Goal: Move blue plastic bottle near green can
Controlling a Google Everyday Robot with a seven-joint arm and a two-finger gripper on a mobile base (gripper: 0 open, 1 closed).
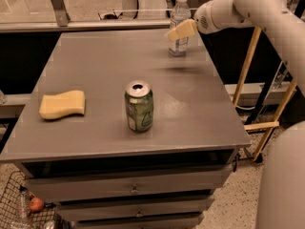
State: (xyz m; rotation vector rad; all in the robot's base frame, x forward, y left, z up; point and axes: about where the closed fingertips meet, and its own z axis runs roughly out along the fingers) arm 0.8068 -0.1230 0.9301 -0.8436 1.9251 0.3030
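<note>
The blue plastic bottle (180, 9) stands upright at the far right of the grey table (205, 118); it is clear, with a white cap and a white-and-blue label. The green can (139, 106) stands upright near the table's front middle, well apart from the bottle. My gripper (181, 31), cream-coloured on a white arm that reaches in from the upper right, is at the bottle's mid height and overlaps its body in the camera view. I cannot tell whether it touches the bottle.
A yellow sponge (62, 104) lies at the table's left. Drawers (133, 190) sit under the tabletop. A wire basket (19, 209) stands on the floor at lower left. A wooden frame (248, 70) stands to the right of the table.
</note>
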